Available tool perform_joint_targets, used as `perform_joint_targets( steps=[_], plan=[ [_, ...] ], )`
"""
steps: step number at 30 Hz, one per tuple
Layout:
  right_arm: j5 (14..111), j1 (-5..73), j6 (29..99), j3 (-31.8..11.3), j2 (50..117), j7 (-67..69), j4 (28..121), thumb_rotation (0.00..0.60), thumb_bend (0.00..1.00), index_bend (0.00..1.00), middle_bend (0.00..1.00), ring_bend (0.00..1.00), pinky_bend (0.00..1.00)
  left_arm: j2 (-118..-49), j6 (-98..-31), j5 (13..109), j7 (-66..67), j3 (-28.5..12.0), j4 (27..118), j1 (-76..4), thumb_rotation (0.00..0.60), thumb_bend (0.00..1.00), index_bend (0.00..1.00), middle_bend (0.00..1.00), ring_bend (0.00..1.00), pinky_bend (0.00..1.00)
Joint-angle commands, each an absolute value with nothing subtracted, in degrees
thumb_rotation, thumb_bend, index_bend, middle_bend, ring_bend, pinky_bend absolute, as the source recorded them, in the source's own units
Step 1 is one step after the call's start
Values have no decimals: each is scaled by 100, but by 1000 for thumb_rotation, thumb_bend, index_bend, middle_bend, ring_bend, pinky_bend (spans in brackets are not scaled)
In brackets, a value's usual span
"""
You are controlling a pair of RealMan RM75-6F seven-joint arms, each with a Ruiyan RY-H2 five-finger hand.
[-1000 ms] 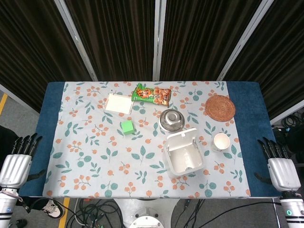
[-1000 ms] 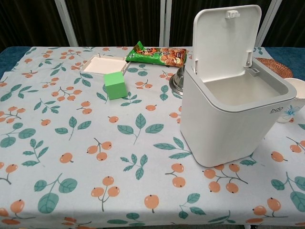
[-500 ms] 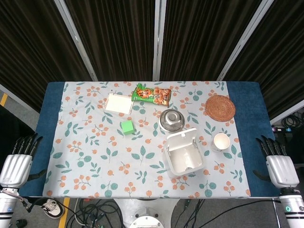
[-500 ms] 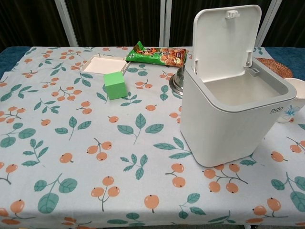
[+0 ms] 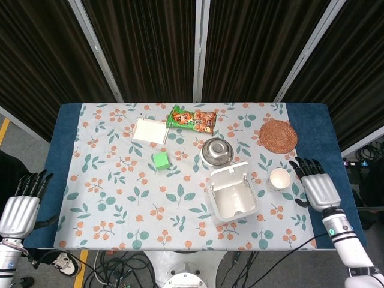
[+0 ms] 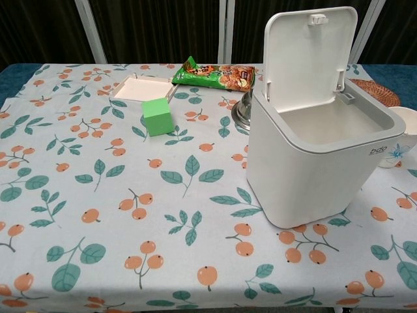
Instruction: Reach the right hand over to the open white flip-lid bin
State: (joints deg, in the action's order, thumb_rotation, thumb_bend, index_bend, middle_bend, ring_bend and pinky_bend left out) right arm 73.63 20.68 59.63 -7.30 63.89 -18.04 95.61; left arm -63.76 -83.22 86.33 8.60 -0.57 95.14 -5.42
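The white flip-lid bin point(image 5: 233, 194) point(image 6: 316, 143) stands near the table's front, right of centre, with its lid up and nothing visible inside. My right hand point(image 5: 317, 185) hovers over the blue table edge to the right of the bin, fingers spread and holding nothing, with a white cup between it and the bin. My left hand point(image 5: 23, 204) hangs off the table's left front corner, fingers apart and holding nothing. Neither hand shows in the chest view.
A white cup point(image 5: 279, 179) stands just right of the bin. Behind the bin sit a steel bowl point(image 5: 217, 150), a snack bag point(image 5: 191, 119), a white tray point(image 5: 149, 130) and a green cube point(image 5: 160, 160). A woven coaster point(image 5: 278, 136) lies at the back right.
My right hand has moved down and inward from the table's front right corner toward the cup and bin. The left hand has stayed put.
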Motion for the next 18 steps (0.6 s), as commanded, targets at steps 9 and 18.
perform_joint_targets(
  steps=[9,18],
  plan=[
    [6164,2966,4933,-791,7173,-2573,9005,600,52,0,0,0,0,-6390,-8253,8619,839,-48,9473,-573,600,0,2,6,0,57],
    [6405,3106,4993,-668,7390,-2377,8739,600,197,0,111,85,392,-6395,-8210,8547,652,-35,9355,-553,600,0,3,6,0,57]
  ],
)
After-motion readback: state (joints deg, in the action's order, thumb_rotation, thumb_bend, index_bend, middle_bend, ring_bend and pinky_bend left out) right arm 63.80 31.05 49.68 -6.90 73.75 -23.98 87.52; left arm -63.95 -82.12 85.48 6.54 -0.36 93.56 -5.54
